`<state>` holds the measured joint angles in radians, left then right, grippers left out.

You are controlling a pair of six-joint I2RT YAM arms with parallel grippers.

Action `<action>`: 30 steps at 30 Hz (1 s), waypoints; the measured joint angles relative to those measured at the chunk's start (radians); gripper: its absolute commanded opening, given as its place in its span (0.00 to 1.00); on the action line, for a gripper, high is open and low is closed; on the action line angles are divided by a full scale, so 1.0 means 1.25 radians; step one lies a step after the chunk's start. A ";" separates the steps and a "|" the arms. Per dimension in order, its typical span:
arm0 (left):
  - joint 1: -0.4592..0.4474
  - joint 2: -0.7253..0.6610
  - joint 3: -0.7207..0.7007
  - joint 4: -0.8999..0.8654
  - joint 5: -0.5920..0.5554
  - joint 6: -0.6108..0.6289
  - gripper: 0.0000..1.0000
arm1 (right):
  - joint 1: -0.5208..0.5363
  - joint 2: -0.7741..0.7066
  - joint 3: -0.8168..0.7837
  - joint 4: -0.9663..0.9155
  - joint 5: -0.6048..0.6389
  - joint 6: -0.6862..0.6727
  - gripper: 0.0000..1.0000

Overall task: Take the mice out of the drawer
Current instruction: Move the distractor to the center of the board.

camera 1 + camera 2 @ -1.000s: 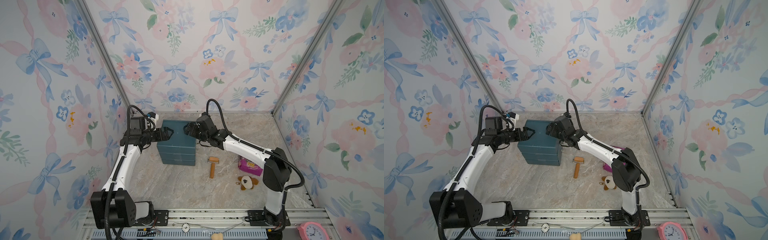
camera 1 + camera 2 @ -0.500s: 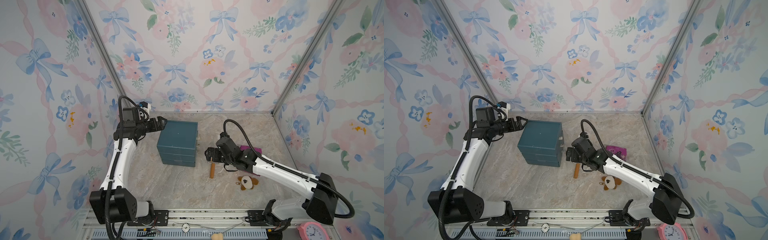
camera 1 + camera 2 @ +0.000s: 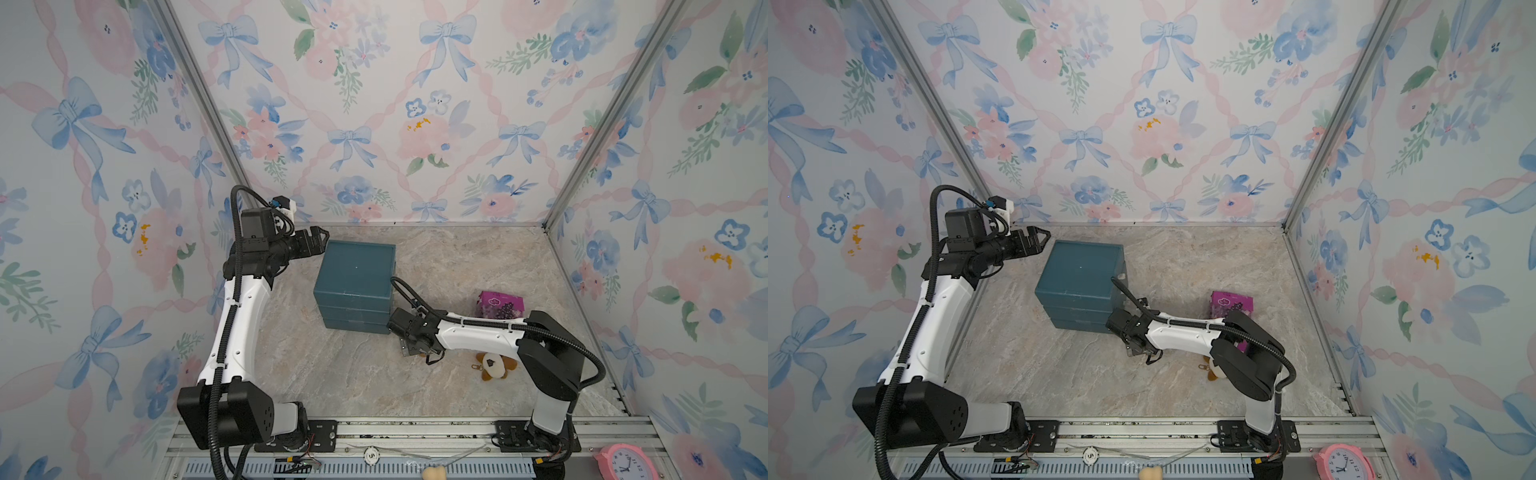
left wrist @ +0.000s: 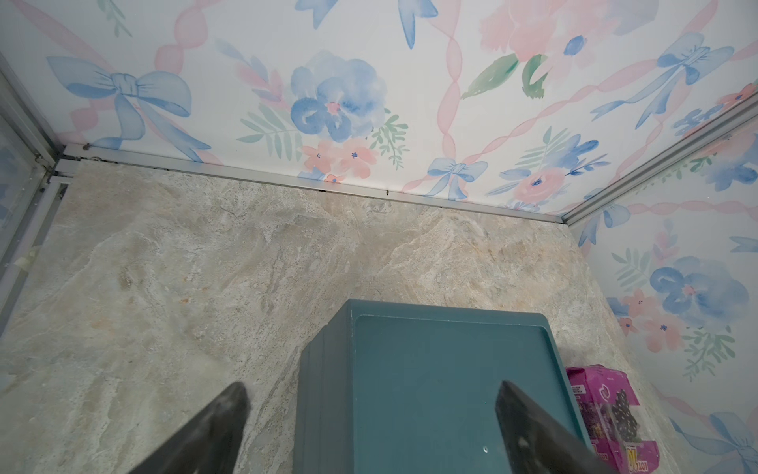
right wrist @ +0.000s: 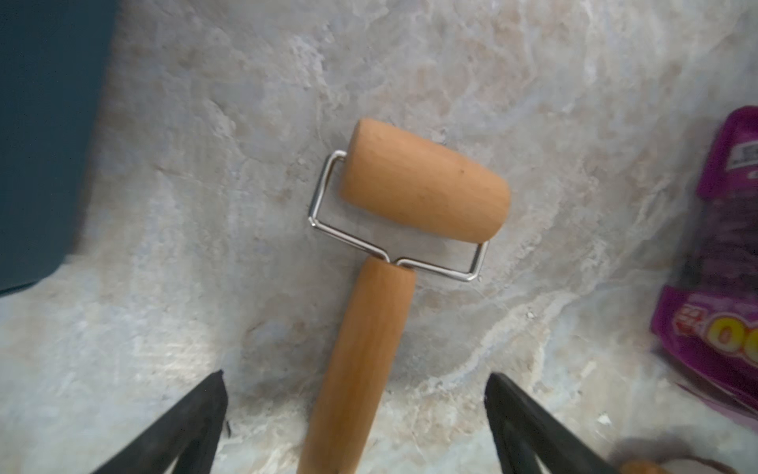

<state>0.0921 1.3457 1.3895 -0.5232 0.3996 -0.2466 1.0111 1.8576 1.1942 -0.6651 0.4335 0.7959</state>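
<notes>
The mice are unseen, presumably inside the closed teal drawer unit [image 3: 355, 270] ahead of the open left tool [image 4: 373, 385]; the open right tool [image 5: 355, 381], over a wooden roller [image 5: 422, 184], likely must pull a drawer next.

Both my arms are of one make. The left arm [image 3: 243, 307] and right arm [image 3: 478, 337] wear glossy white link shells dotted with small dark screw holes, set between matte black joint housings. A black ribbed cable hose [image 3: 237, 220] runs along each, strapped by thin ties. A white module [image 3: 284, 204] with a blue plug tops the left wrist. The fingers [image 4: 221, 427] are dark, tapered wedges.
</notes>
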 measured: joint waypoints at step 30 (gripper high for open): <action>-0.076 -0.060 -0.029 -0.027 -0.043 -0.009 0.98 | -0.323 -0.234 0.102 0.153 -0.249 -0.127 0.95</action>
<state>-0.0029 1.2701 1.3537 -0.5571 0.3458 -0.2573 0.6079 1.5646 1.3220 -0.4736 0.1223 0.6373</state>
